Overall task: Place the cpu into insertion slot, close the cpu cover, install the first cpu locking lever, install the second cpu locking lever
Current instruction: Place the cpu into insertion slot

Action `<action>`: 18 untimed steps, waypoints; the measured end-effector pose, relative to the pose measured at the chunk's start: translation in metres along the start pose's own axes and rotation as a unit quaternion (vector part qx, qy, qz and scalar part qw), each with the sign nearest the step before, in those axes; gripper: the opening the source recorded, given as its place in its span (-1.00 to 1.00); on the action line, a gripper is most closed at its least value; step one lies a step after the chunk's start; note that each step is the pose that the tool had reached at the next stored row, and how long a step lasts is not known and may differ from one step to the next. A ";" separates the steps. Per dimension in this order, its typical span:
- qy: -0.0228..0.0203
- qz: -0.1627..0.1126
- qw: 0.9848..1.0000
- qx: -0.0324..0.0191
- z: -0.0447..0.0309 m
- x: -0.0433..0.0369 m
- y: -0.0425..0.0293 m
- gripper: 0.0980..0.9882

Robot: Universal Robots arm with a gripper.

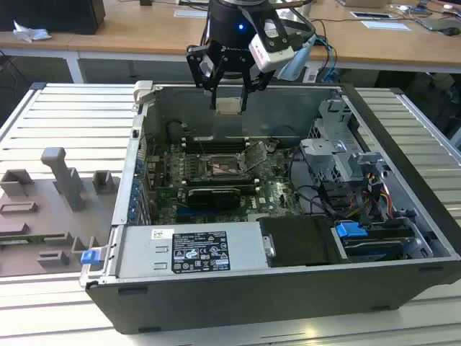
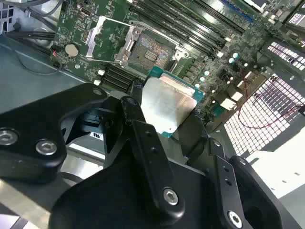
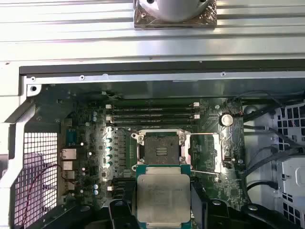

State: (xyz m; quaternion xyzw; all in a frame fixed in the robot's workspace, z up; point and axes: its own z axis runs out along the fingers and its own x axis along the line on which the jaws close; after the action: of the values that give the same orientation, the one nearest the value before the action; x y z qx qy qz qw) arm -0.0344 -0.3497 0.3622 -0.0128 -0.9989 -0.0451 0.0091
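Nothing of the task is finished: the gripper [image 1: 229, 101] is clenched on the cpu [image 1: 229, 107] and holds it in the air over the open computer case [image 1: 216, 303], well apart from the insertion slot [image 1: 220, 167]. The slot lies bare and the cpu cover [image 2: 123, 50] stands swung open beside it, so seating, closing and locking are all left. The exterior view gives the chip's height above the board. The first wrist view shows its silvery face lined up just short of the slot, and the second shows the fingers [image 2: 143, 133] pressing on opposite edges.

Arm [image 1: 232, 27] poised high, pincer [image 1: 229, 104] pointing down, clamped on the cpu [image 3: 163, 199]
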 end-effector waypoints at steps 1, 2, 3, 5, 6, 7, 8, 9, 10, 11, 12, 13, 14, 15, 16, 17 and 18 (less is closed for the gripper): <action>0.000 0.003 1.000 0.000 0.0000 0.0000 0.0000 0.00; 0.000 0.005 1.000 0.000 0.0000 0.0000 0.0000 0.00; -0.001 0.006 1.000 0.000 0.0000 0.0000 0.0000 0.00; -0.001 0.011 1.000 0.000 0.0000 0.0000 0.0000 0.00; -0.001 0.014 1.000 0.000 0.0001 0.0000 0.0000 0.00; -0.001 0.016 1.000 0.000 0.0000 0.0000 0.0000 0.00; -0.002 0.019 1.000 0.000 0.0001 0.0000 0.0000 0.00; -0.002 0.023 1.000 0.000 0.0001 0.0000 0.0000 0.00; -0.002 0.026 1.000 -0.001 0.0002 0.0000 0.0000 0.00; -0.003 0.028 1.000 -0.001 0.0002 0.0000 0.0000 0.00; -0.003 0.030 1.000 -0.001 0.0002 0.0000 0.0000 0.00; -0.003 0.032 0.999 -0.001 0.0002 0.0000 0.0000 0.00; -0.003 0.034 0.999 -0.001 0.0003 0.0000 0.0000 0.00; -0.003 0.036 0.999 -0.001 0.0003 0.0000 -0.0001 0.00; -0.003 0.038 0.999 -0.001 0.0004 0.0000 0.0000 0.00; -0.004 0.040 0.999 -0.001 0.0004 0.0000 0.0000 0.00; -0.004 0.043 0.999 -0.001 0.0004 0.0000 0.0000 0.00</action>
State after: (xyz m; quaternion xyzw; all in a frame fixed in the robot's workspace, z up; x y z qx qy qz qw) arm -0.0344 -0.3497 0.3617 -0.0555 -0.9974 -0.0455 0.0072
